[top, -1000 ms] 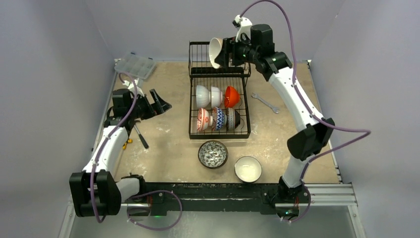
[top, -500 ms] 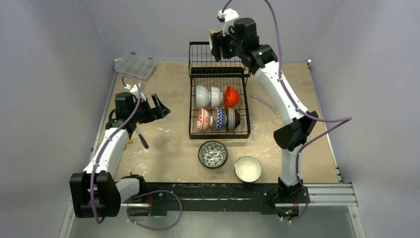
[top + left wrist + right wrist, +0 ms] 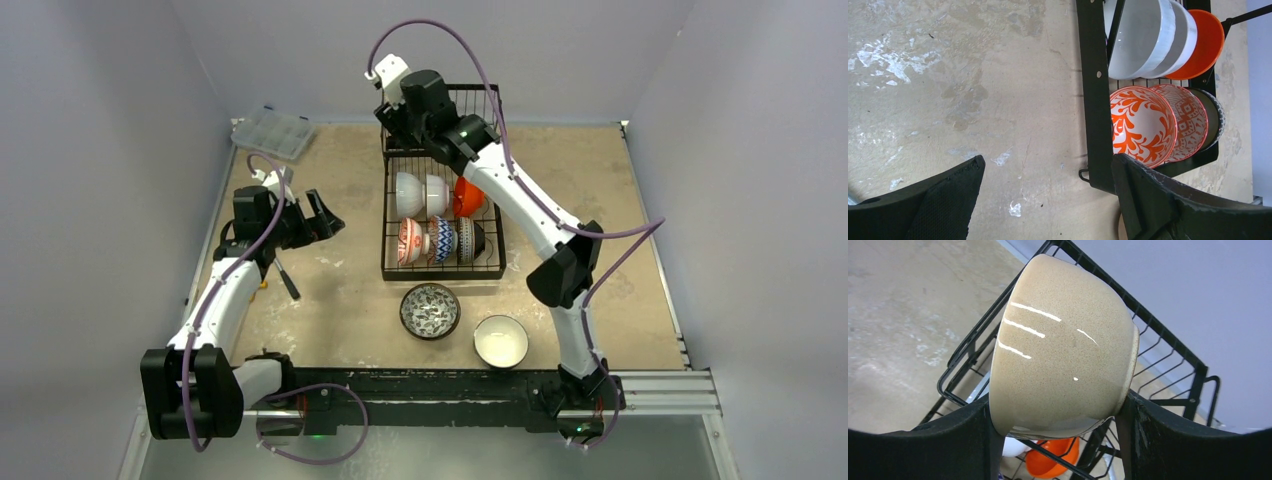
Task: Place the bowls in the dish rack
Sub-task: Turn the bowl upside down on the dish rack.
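My right gripper (image 3: 1057,412) is shut on a speckled tan bowl (image 3: 1063,350), one finger against each side, and holds it tilted above the raised basket of the black dish rack (image 3: 1168,342). In the top view the right wrist (image 3: 422,95) hides that bowl. In the rack's (image 3: 443,270) lower tier stand two white bowls (image 3: 420,195), an orange bowl (image 3: 468,194), a red floral bowl (image 3: 410,241), a blue-patterned bowl (image 3: 442,240) and a dark one (image 3: 471,240). A patterned bowl (image 3: 430,310) and a white-lined bowl (image 3: 500,341) lie on the table. My left gripper (image 3: 1048,170) is open and empty, left of the rack (image 3: 1095,100).
A clear compartment box (image 3: 272,132) lies at the back left corner. A dark-handled tool (image 3: 284,276) lies beside the left arm. The right arm stretches diagonally over the table's right half and the rack's right edge.
The right arm has swung left with the tan bowl, from about the basket's middle to over its left part. The left arm has shifted only slightly.
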You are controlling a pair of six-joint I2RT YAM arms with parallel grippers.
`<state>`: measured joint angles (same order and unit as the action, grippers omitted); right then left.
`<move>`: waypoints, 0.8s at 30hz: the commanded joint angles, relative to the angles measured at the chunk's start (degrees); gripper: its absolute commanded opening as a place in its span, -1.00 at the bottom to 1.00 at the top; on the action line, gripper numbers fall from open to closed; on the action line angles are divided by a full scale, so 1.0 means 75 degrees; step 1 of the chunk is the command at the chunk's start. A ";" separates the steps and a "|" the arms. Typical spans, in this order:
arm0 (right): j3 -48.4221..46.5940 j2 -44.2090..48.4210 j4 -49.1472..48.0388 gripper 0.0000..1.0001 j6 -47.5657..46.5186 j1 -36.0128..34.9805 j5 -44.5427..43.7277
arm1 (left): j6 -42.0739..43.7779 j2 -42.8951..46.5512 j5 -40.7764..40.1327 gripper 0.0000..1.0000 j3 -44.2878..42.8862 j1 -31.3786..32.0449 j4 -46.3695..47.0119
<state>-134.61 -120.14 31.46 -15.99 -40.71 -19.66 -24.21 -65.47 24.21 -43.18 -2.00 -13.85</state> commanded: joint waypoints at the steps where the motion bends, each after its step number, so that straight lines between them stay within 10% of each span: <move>1: -0.0205 0.0198 -0.0887 -1.00 -0.1138 -0.0210 -0.1406 | 0.0192 0.0058 0.0054 0.91 -0.0001 0.0072 0.0288; 24: 0.0457 0.0297 -0.0896 -1.00 -0.1736 -0.0384 -0.1320 | 0.0191 0.0034 0.0086 0.87 0.0002 0.0100 0.0300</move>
<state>-130.45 -120.42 27.70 -28.21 -43.31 -28.93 -24.21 -65.47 24.23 -43.18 -1.67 -13.85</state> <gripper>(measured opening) 0.713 0.939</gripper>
